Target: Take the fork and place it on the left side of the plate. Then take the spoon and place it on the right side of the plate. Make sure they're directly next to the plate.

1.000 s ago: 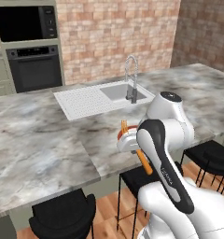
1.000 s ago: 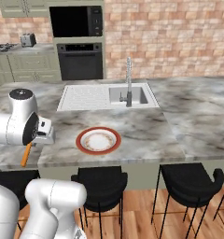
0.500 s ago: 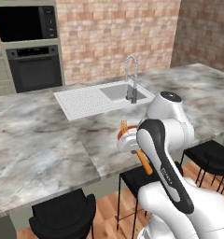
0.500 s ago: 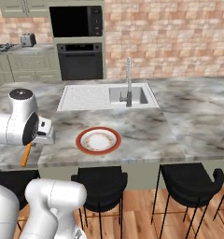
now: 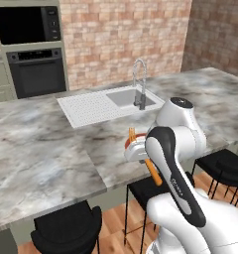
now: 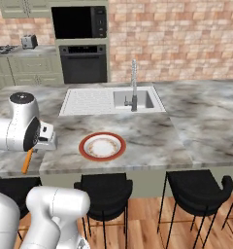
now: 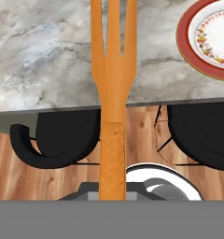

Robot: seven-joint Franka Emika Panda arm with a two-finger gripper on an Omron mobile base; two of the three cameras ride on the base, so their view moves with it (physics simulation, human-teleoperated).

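Observation:
The slim orange fork [image 7: 113, 93] is held in my gripper [image 6: 40, 145], which is shut on its handle. In the hand view the fork runs straight up the middle, tines at the top over the marble counter edge. Its handle end sticks out below the hand [image 6: 27, 162] and beside my forearm [image 5: 154, 173]. The plate [image 6: 84, 146], cream-white with a broad red-brown rim, lies on the counter to the right of the gripper and appears at the top right of the hand view [image 7: 184, 44]. The fork hangs in the air, left of the plate and apart from it. The spoon is out of view.
A white sink [image 6: 111, 99] with a faucet [image 6: 134, 92] sits behind the plate. Black stools [image 6: 103, 190] stand under the counter's front edge [image 7: 48, 111]. An oven and microwave [image 6: 83, 61] line the far wall.

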